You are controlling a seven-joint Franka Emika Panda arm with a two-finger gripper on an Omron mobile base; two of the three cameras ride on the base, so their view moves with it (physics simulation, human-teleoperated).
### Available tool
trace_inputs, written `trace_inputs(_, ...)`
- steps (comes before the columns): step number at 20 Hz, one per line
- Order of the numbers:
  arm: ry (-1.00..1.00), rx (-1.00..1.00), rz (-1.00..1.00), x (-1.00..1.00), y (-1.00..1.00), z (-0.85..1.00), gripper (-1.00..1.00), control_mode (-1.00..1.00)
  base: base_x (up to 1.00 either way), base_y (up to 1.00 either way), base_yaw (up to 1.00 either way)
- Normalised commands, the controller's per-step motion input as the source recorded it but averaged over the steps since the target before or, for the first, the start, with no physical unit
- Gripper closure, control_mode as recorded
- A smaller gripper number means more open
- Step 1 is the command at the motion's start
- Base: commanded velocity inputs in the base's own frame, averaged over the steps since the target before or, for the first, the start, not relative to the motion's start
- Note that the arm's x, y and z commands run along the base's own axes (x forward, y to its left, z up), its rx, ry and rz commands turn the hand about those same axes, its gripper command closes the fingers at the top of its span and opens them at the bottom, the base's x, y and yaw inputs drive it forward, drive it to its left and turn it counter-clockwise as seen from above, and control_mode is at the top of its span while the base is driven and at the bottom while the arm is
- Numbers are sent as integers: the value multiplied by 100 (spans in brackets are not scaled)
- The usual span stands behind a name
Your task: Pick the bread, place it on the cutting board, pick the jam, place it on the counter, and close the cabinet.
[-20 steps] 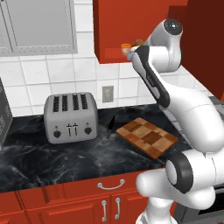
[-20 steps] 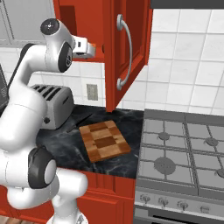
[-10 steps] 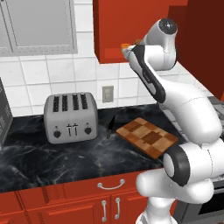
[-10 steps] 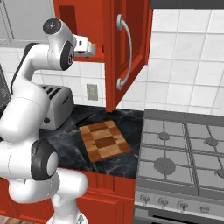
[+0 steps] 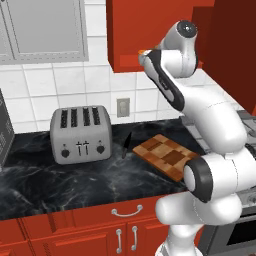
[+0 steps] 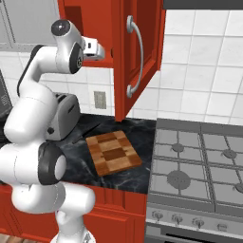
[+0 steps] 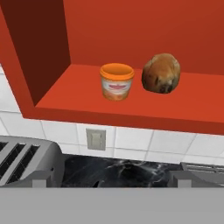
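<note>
The red cabinet (image 7: 131,26) stands open, and on its shelf sit the jam (image 7: 116,81), a small orange jar, and to its right the bread (image 7: 161,73), a round brown loaf. They stand slightly apart. My gripper (image 7: 112,179) is open and empty, held in front of the shelf and a little above it, short of both. In the right base view the gripper (image 6: 103,51) is at the shelf's front edge, left of the open door (image 6: 142,52). The checkered cutting board (image 5: 167,156) (image 6: 113,152) lies bare on the black counter (image 5: 60,185) below.
A grey toaster (image 5: 80,134) (image 6: 64,114) stands on the counter left of the board. The open door with its silver handle (image 6: 133,57) hangs just right of the hand. A stove (image 6: 199,161) adjoins the counter on the right. A wall outlet (image 7: 96,139) sits under the cabinet.
The arm has shifted slightly left, bringing the hand closer to the open cabinet shelf. Bread, jam, board and door have not moved.
</note>
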Motion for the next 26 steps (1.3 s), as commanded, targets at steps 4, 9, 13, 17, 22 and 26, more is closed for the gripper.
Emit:
trace_inputs(4, 0, 0, 0, 26, 0, 0, -100, -100, 0, 0, 0)
trace_inputs(9, 0, 0, 0, 26, 0, 0, -100, -100, 0, 0, 0)
trace_inputs(13, 0, 0, 0, 27, 3, 0, -100, -100, 0, 0, 0)
trace_inputs(17, 0, 0, 0, 27, 7, 0, -100, -100, 0, 0, 0)
trace_inputs(22, 0, 0, 0, 24, 1, 0, -100, -100, 0, 0, 0)
trace_inputs(26, 0, 0, 0, 24, 0, 0, -100, -100, 0, 0, 0)
